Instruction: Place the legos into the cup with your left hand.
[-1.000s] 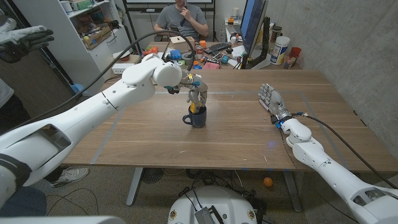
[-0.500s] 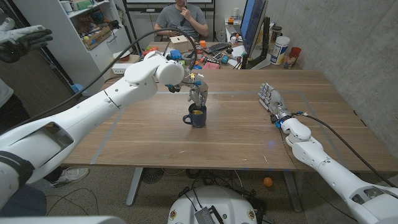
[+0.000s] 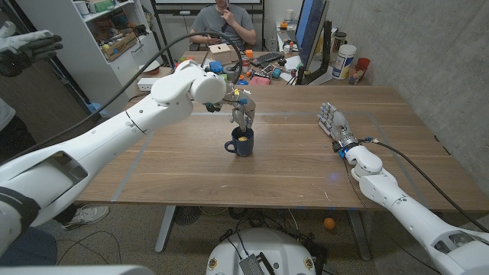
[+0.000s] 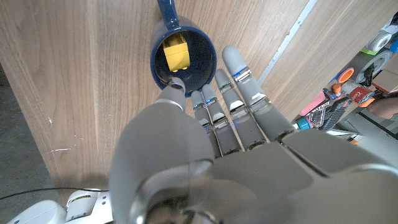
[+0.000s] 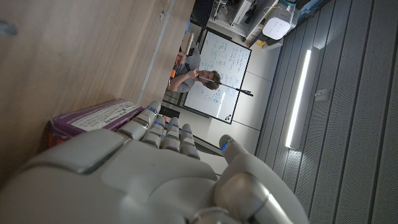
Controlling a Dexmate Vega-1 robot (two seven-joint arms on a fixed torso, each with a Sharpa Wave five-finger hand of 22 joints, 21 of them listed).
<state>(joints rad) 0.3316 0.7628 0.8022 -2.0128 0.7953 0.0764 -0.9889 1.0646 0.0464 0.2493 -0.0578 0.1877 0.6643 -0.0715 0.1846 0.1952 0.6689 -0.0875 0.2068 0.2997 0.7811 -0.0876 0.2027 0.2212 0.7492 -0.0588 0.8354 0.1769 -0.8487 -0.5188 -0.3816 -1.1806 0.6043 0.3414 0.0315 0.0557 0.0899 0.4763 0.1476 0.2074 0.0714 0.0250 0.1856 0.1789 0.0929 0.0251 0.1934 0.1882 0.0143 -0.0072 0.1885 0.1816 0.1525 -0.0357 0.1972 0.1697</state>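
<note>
While our left hand (image 3: 242, 114) hangs just above the dark blue cup (image 3: 242, 143) near the middle of the wooden table (image 3: 290, 164), its fingers (image 4: 239, 84) point down toward the rim, spread a little and holding nothing. From the left wrist we see a yellow lego (image 4: 176, 54) lying inside the cup. Our right hand (image 3: 333, 122) is held above the table well apart to the right, fingers straight and close together, empty. Behind the table a person (image 3: 223, 23) sits at a cluttered desk.
</note>
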